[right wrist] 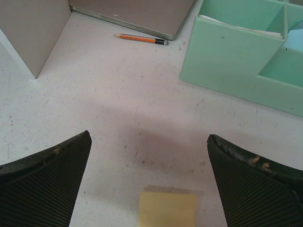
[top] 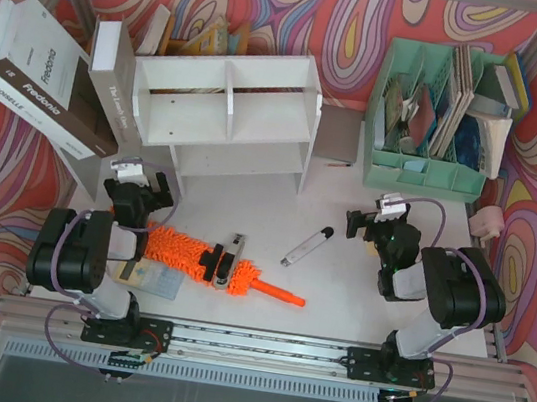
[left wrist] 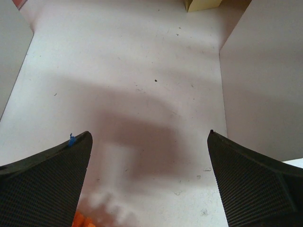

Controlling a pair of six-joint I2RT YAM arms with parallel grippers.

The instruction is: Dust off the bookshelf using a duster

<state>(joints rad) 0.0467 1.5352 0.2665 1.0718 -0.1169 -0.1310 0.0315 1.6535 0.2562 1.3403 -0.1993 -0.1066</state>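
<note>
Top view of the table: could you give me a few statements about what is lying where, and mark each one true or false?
1. The orange duster lies flat on the table in front of the left arm. True.
2. The left tool grips the duster. False: it is open and holds nothing.
3. A marker pen lies between the two arms. True.
4. The green organiser stands left of the white bookshelf. False: it stands to its right.
</note>
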